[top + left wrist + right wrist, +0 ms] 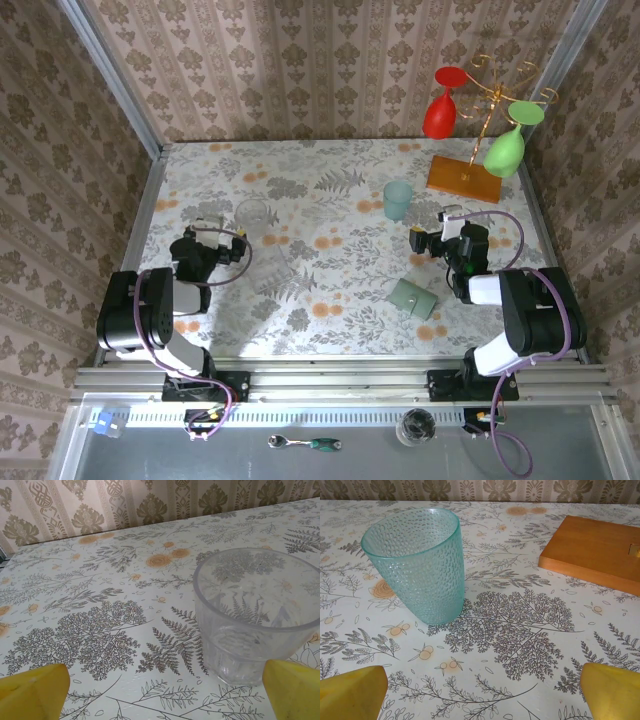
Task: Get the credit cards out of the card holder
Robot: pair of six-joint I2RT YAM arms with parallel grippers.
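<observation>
The card holder is a small pale sage-green wallet lying folded shut on the floral table, at the near right. No credit cards show; any in it are hidden. My right gripper stands open a little beyond the card holder and apart from it, nothing between its yellow fingertips. It faces a teal cup. My left gripper is open and empty at the middle left, far from the card holder. Its yellow fingertips point at a clear glass.
The teal cup and the clear glass stand mid-table. A wooden base at the back right carries a wire rack with a red glass and a green glass hanging. Walls close in three sides.
</observation>
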